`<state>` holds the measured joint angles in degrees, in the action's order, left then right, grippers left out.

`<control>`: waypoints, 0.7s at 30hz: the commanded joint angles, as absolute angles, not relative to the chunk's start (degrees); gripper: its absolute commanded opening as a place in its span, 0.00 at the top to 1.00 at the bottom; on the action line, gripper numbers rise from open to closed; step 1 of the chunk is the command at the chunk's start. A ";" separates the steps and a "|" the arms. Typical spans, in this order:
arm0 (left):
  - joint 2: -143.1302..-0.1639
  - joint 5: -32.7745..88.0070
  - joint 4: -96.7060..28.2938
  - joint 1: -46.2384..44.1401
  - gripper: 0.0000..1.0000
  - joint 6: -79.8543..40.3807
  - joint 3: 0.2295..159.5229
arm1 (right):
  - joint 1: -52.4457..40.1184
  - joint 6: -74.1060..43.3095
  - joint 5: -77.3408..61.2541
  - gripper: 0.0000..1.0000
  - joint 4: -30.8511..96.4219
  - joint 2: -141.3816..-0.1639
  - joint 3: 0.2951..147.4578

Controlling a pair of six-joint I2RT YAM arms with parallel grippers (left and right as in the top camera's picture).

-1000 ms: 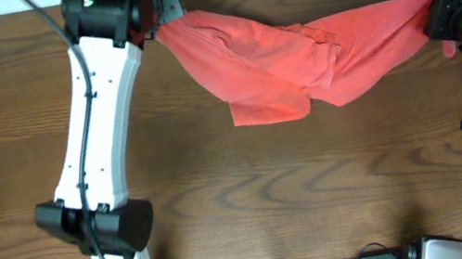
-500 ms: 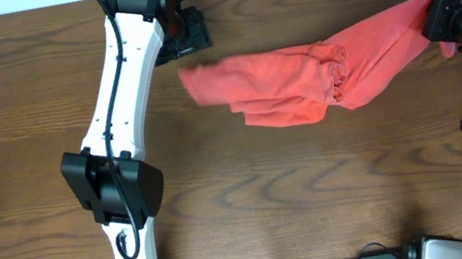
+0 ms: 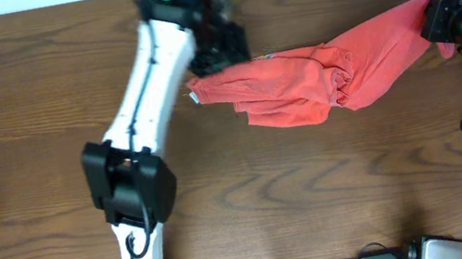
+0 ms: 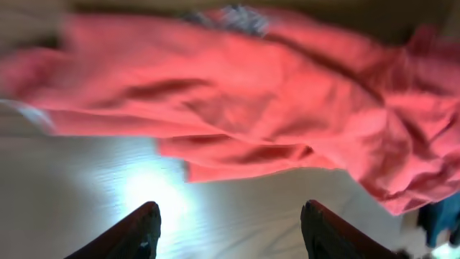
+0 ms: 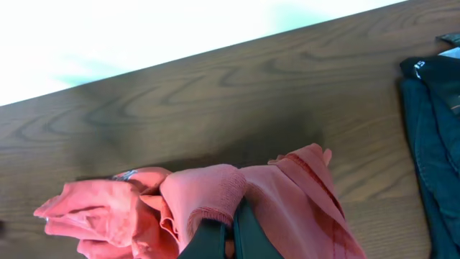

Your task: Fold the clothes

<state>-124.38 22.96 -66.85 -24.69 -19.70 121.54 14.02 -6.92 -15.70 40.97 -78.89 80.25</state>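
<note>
No writing can be read. A small white tag (image 3: 195, 98) at the left end of the coral-red T-shirt (image 3: 299, 85), perhaps its neck label, is too small. The printing (image 4: 233, 16) at the shirt's upper edge is blurred.

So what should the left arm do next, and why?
Probably lower the open left tool onto the left edge of the bunched coral-red T-shirt and pinch it. Only the right tool holds the shirt, so it can't be spread flat yet.
</note>
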 commanded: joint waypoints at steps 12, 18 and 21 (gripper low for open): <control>-124.33 24.86 -51.88 -30.76 0.34 -27.14 105.08 | 14.61 -6.33 -16.58 0.99 41.41 -77.84 80.62; -124.33 24.05 -47.42 -30.72 0.36 -34.76 101.45 | 14.61 -6.33 -16.62 0.99 41.52 -77.84 80.62; -124.33 21.26 -44.71 -30.72 0.51 -44.01 100.03 | 14.61 -6.35 -16.99 0.99 41.58 -77.84 80.62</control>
<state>-124.40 23.94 -45.76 -30.92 -34.54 101.14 14.02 -6.92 -16.01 41.63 -78.89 80.25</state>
